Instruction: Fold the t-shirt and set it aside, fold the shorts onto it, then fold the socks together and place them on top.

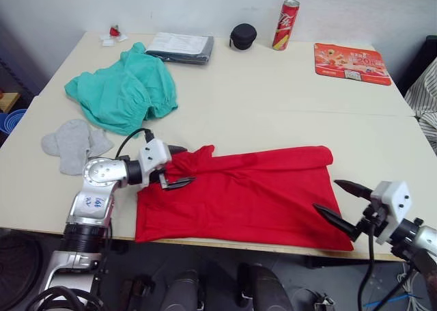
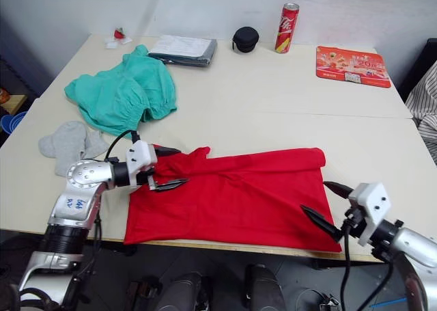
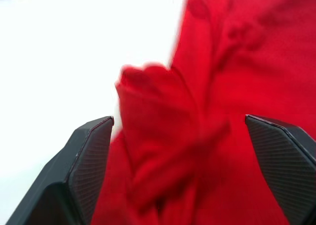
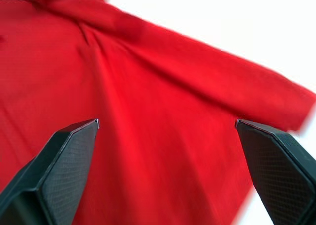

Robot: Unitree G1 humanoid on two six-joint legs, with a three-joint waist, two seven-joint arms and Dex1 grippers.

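Observation:
The red t-shirt lies folded lengthwise along the table's near edge, with a bunched sleeve at its left end. My left gripper is open at that bunched end, its fingers on either side of the raised fabric. My right gripper is open just off the t-shirt's right end, pointing at it. The teal shorts lie crumpled at the far left. The grey socks lie side by side in front of the shorts, near the left edge.
Along the table's far edge are a flat grey packet, a small black round case, a red can and an orange-red mat. A seam crosses the cream table.

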